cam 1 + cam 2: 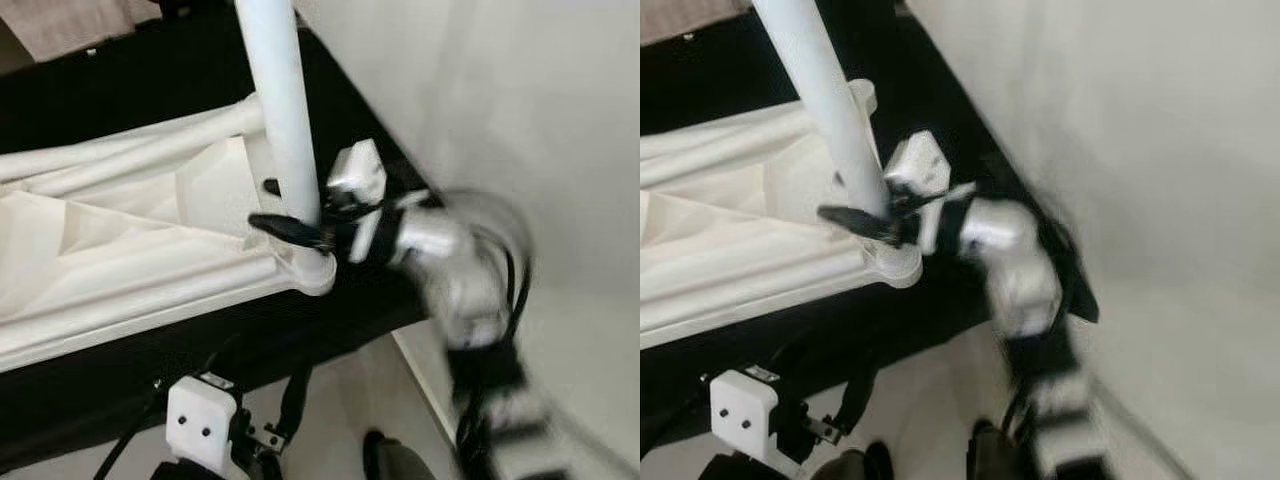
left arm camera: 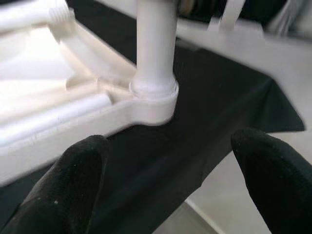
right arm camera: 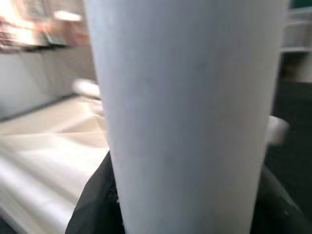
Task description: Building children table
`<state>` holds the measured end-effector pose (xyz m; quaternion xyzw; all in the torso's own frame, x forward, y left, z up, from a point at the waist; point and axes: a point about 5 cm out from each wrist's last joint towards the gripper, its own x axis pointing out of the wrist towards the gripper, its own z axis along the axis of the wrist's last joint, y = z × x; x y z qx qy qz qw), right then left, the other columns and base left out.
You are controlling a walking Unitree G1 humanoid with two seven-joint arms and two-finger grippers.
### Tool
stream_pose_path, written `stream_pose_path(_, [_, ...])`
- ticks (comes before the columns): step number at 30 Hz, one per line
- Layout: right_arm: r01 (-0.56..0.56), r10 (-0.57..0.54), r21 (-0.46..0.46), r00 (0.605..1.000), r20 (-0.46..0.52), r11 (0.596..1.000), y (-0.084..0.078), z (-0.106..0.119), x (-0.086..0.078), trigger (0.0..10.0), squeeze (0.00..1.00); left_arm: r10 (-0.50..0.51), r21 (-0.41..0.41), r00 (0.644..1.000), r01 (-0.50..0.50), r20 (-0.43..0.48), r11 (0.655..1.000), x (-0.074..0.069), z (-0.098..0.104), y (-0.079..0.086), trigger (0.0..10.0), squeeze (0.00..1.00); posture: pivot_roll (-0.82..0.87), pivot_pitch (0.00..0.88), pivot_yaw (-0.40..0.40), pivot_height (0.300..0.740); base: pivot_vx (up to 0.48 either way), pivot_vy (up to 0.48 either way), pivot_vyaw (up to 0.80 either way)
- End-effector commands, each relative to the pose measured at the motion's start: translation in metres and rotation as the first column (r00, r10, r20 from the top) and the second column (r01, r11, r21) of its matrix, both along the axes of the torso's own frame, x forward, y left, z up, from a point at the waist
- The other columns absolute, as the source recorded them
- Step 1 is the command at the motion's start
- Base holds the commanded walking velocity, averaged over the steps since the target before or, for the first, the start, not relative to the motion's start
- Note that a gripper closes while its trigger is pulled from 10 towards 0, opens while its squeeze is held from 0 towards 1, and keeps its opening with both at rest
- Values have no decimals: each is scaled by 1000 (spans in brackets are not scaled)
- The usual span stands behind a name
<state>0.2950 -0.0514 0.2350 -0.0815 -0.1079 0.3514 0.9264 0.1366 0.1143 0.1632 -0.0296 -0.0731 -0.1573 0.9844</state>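
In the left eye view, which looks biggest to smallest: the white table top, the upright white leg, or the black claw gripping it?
1. Table top, largest.
2. Table leg.
3. Right claw, smallest, closed around the leg near its socket.

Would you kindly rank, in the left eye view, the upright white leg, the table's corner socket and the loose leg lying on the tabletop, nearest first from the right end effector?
1. Upright white leg: clamped by the right end effector.
2. Corner socket: just below the fingers.
3. Loose leg: lying away to the robot's left.
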Motion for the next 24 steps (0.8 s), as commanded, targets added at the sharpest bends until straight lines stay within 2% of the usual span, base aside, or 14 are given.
stream_pose_path(1, [157, -185, -116, 937, -296, 981, -18, -61, 0, 0, 0, 4, 15, 1000, -3, -24, 1000, -2, -3, 2, 10000, 0, 2, 325, 50, 740, 0, 0, 0])
stream_pose_path(5, [92, -106, -64, 955, -278, 994, 2, -50, 7, 0, 0, -5, 16, 1000, 6, -26, 1000, 0, -6, 2, 10000, 0, -4, 299, 49, 740, 0, 0, 0])
stream_pose_path(10, [60, -73, -58, 963, -260, 997, 10, -38, 11, 0, 0, -2, 16, 1000, 3, -22, 1000, 1, -6, 1, 10000, 0, 0, 291, 39, 740, 0, 0, 0])
stream_pose_path(11, [28, -40, -52, 966, -256, 998, 13, -34, 10, 1216, 0, 4, 16, 1000, -3, -20, 1000, 1, -6, 1, 10000, 0, -1, 290, 37, 740, 0, 0, 0])
stream_pose_path(12, [1, -15, -57, 970, -241, 998, 13, -28, 12, 10000, 0, 9, 16, 1000, -9, -19, 1000, 1, -6, 1, 10000, 0, -1, 290, 37, 740, 0, 0, 0])
stream_pose_path(13, [1, -15, -57, 970, -241, 998, 13, -28, 12, 10000, 0, 9, 16, 1000, -9, -19, 1000, 1, -6, 1, 10000, 0, -1, 290, 37, 740, 0, 0, 0])
stream_pose_path(14, [-92, 84, -24, 971, -224, 995, 16, -18, 12, 10000, 0, 11, 15, 1000, -11, -18, 1000, 2, -6, 1, 10000, 0, 0, 288, 33, 740, 0, 0, 0])
stream_pose_path(15, [-181, 178, -6, 969, -170, 983, 14, -4, 17, 10000, 878, 11, 14, 1000, -11, -17, 1000, 2, -6, 0, 10000, 0, -1, 284, 30, 740, 0, 0, 0])
stream_pose_path(16, [-181, 178, -6, 969, -170, 983, 14, -4, 17, 10000, 878, 11, 14, 1000, -11, -17, 1000, 2, -6, 0, 10000, 0, -1, 284, 30, 740, 0, 0, 0])
stream_pose_path(17, [-235, 233, 2, 964, -131, 972, 12, 5, 20, 10000, 1000, 10, 13, 1000, -10, -17, 1000, 2, -6, 0, 10000, 0, -1, 284, 30, 740, 0, 0, 0])
stream_pose_path(19, [-447, 444, -14, 892, -85, 895, 9, 19, 24, 10000, 1000, 5, 11, 1000, -5, -17, 1000, 2, -6, -1, 10000, 0, 7, 283, 28, 740, 0, 0, 0])
stream_pose_path(20, [-550, 546, -38, 834, -72, 834, 7, 25, 24, 10000, 1000, 4, 10, 1000, -3, -17, 1000, 1, -6, -2, 10000, 0, 9, 284, 28, 740, 0, 0, 0])
stream_pose_path(21, [-550, 546, -38, 834, -72, 834, 7, 25, 24, 10000, 1000, 4, 10, 1000, -3, -17, 1000, 1, -6, -2, 10000, 0, 9, 284, 28, 740, 0, 0, 0])
stream_pose_path(24, [-732, 734, -145, 677, -56, 665, 1, 35, 22, 10000, 1000, 6, 10, 1000, -6, -18, 1000, 0, -6, -2, 10000, 0, 21, 289, 26, 740, 0, 0, 0])
